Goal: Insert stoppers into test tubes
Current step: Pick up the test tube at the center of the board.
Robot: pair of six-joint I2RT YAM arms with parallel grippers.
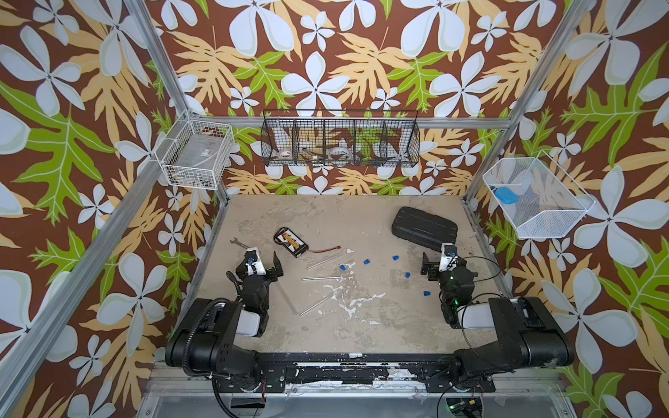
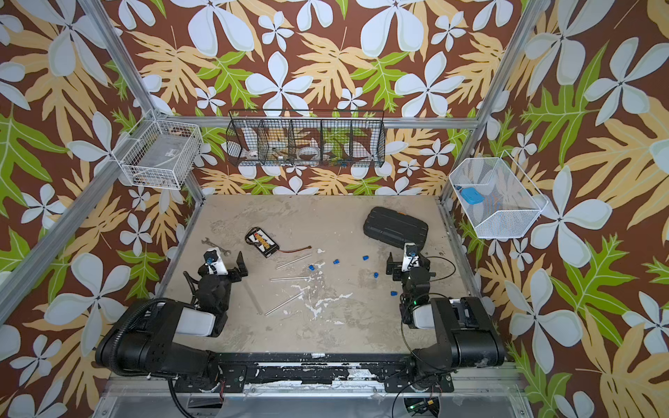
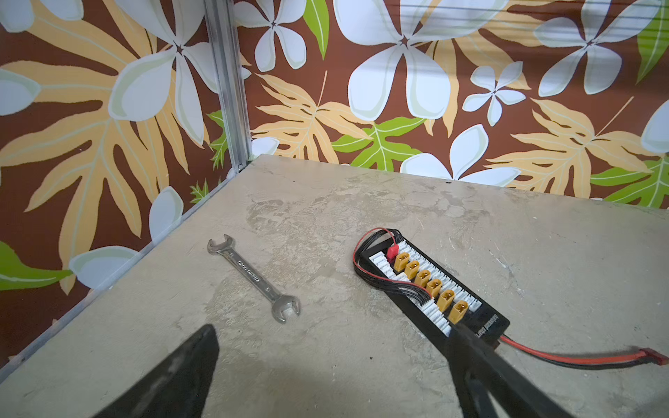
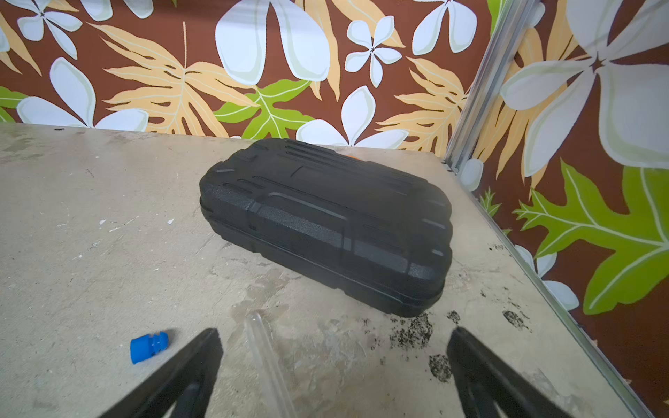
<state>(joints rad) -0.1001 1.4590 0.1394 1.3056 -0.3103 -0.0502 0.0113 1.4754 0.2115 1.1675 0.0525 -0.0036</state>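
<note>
Loose on worn beige tabletop (image 1: 362,224): slim clear test tubes (image 1: 321,278), tiny bright-blue plastic stoppers (image 1: 366,261), all separate. Jaws wide and empty on black left gripper (image 1: 264,260), black right gripper (image 1: 438,261).

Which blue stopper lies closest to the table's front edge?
The lone stopper right beside the right arm. The other four lie farther back on the table, toward the black case.

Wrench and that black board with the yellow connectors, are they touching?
Apart: the left wrist view shows bare tabletop between the wrench and the board.
</note>
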